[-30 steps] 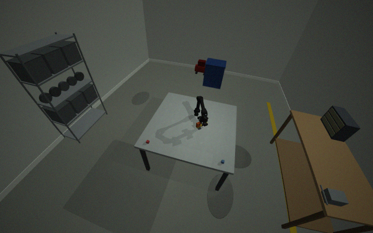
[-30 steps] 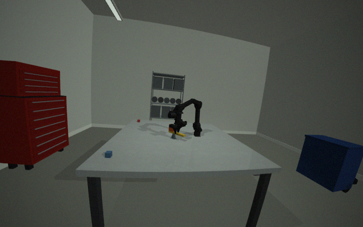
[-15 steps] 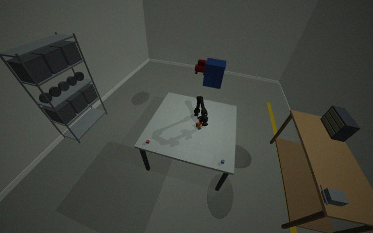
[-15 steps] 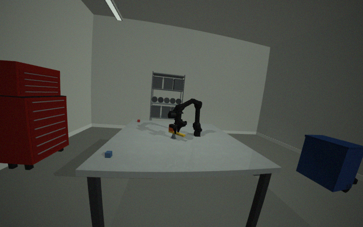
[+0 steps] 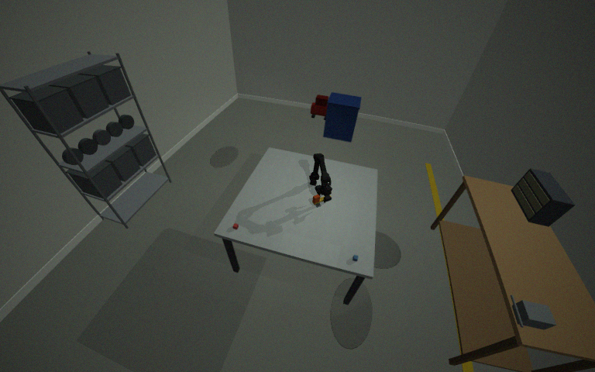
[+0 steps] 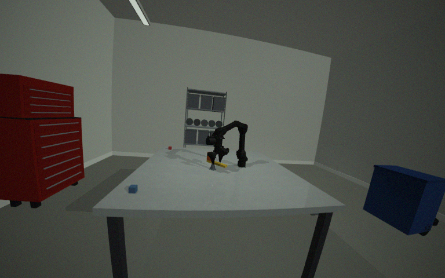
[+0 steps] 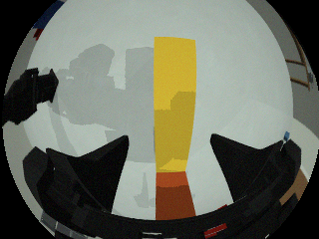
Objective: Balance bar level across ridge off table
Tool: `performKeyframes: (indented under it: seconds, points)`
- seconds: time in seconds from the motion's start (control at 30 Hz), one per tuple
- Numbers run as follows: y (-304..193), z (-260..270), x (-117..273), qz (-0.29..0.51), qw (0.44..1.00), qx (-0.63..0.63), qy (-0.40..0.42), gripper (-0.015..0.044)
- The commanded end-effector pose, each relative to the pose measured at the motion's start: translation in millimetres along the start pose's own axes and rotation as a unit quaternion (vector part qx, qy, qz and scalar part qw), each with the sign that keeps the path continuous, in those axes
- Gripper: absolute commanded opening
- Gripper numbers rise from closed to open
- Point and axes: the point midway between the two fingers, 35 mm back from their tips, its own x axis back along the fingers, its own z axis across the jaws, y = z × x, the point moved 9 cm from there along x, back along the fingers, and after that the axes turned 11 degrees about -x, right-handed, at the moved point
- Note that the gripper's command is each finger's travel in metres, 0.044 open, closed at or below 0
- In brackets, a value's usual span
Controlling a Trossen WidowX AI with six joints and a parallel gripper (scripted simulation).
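The yellow bar [image 6: 223, 165] [image 7: 174, 75] carries an orange block [image 5: 316, 198] [image 6: 208, 157] [image 7: 174, 201] at one end. In the exterior view the bar lies over the small grey ridge [image 6: 212, 167], its plain end toward the arm's base and lower in the picture than the block end. Whether that is a real tilt or perspective, and whether an end touches the table, I cannot tell. My gripper [image 6: 216, 162] [image 7: 171, 139] is open, with a finger on either side of the bar and a wide gap to each. The fingers partly hide where bar and ridge meet.
On the white table [image 5: 280, 170] [image 6: 262, 193] a red cube [image 5: 235, 226] [image 6: 170, 147] and a blue cube [image 5: 355, 257] [image 6: 132, 189] lie far from the bar, near the table's edges. The arm's base stands close beyond the bar's plain end.
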Motion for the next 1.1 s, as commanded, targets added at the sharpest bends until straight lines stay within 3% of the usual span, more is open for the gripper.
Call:
performKeyframes:
  seconds: [0.0, 0.23, 1.07]
  points:
    - [0, -3, 17, 0.000, 1.000, 0.000, -0.002, 0.0440]
    - [0, 0, 97, 0.000, 1.000, 0.000, -0.001, 0.0440]
    - [0, 0, 99, 0.000, 1.000, 0.000, -0.001, 0.0440]
